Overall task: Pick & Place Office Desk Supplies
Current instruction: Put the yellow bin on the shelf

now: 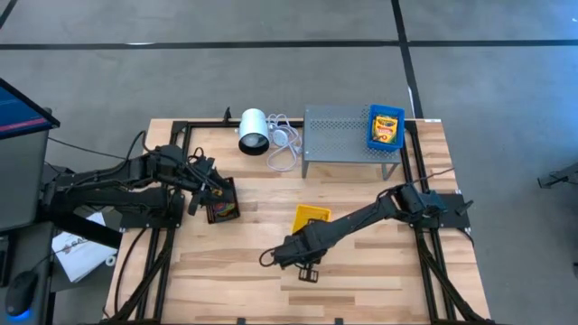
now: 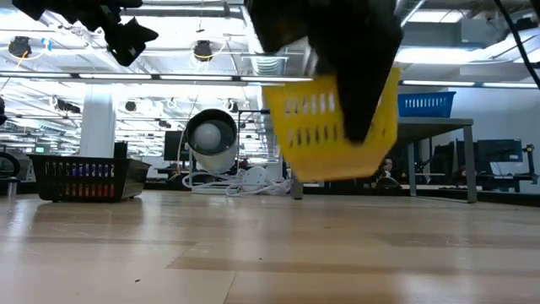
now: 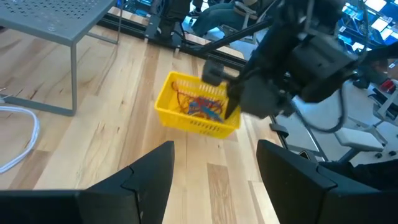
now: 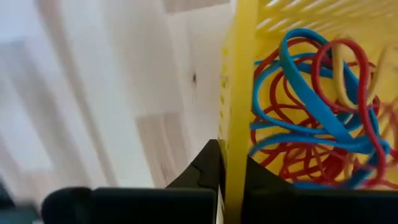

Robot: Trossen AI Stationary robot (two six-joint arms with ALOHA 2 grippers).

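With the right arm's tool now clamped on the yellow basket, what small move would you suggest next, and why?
Probably lift it slightly higher and level it. The right tool is shut on the wall of the yellow basket, which hangs tilted above the table in the low view, with rubber bands loose inside that might slide out.

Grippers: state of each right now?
Left gripper: open, empty, over the black tray.
Right gripper: shut on the yellow basket wall, basket lifted.

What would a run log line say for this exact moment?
right gripper: shut on yellow plastic basket wall, lifted, tilted | contents: coloured rubber bands | left gripper: open, over black basket
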